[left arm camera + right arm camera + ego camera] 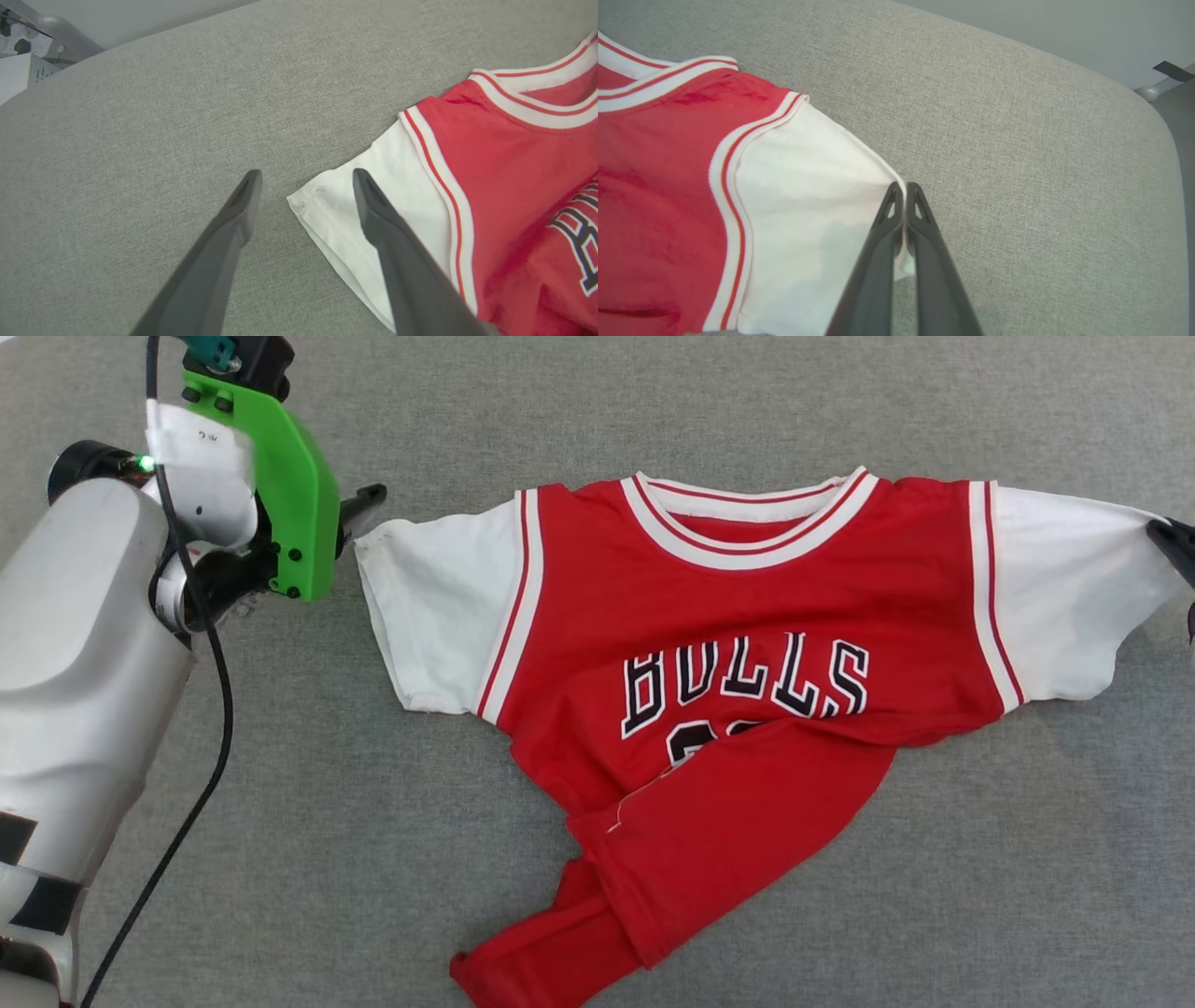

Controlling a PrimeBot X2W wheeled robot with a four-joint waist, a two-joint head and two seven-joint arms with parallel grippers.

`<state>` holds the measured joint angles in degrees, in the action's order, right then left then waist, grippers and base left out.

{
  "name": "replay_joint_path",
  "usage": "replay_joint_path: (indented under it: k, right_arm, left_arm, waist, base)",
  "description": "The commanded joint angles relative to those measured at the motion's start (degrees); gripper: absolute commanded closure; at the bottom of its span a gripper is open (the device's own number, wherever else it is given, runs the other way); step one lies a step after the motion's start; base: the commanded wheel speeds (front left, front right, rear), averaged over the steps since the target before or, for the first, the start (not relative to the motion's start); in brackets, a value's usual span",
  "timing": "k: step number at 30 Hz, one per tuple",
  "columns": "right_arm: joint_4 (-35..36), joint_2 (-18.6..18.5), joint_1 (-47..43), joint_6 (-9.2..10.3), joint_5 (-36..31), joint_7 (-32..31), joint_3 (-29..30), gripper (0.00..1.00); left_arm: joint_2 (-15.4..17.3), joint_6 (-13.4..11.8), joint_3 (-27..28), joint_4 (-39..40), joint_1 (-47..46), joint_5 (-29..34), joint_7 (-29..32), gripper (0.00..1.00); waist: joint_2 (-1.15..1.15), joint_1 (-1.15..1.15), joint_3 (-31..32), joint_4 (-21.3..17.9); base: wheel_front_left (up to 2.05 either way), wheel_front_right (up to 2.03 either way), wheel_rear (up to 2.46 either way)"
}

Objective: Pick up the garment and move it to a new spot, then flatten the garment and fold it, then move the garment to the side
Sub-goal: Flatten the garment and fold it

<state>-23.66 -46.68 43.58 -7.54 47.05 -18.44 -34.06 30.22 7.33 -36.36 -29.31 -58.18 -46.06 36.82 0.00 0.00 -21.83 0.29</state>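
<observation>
The red shirt looks soft and light, and it lies on the table with its bottom bunched up. The right gripper pinches one white sleeve tip. The left gripper hangs wide open at the other sleeve's corner, likely the best place to hold.

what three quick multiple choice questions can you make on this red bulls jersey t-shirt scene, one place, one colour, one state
1. Where does the right gripper grip the red "BULLS" jersey T-shirt? A collar B sleeve edge C hem
2. Sleeve colour? A black B white C green
3. The left gripper is: A open B shut on cloth C shut, empty
Key: B, its jaws are closed on the sleeve's edge; B, both sleeves are white; A, its jaws stand apart.
</observation>
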Motion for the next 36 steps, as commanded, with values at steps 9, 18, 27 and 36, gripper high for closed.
replay_joint_path:
  k: [9,18,27,36]
  right_arm:
    - [1.32,1.29,2.78,0.05,-1.04,-0.70,-0.81,1.00]
    - [1.25,1.86,4.13,0.05,-1.29,-0.58,-1.51,1.00]
    - [0.58,2.34,4.84,0.05,-1.07,0.84,-2.46,1.00]
    - [0.54,1.66,4.69,0.05,0.16,5.01,-1.36,1.00]
  left_arm:
    - [1.40,0.15,-5.88,-6.11,-4.60,-5.96,8.13,0.00]
    - [1.37,0.15,-12.83,-9.89,-4.63,-6.48,8.61,0.00]
    - [2.19,0.15,-18.25,-9.57,-4.92,-8.76,4.36,1.00]
    - [5.27,0.15,-20.81,-4.81,-7.36,-4.83,-14.65,1.00]
  waist:
    - [0.00,0.00,-4.73,-2.85]
    - [0.00,0.00,-6.98,-3.48]
    - [0.00,0.00,-5.31,-2.92]
    - [0.00,0.00,1.20,-1.09]
  base:
    - [0.00,0.00,0.00]
    - [0.00,0.00,0.00]
    - [0.00,0.00,0.00]
    - [0.00,0.00,0.00]
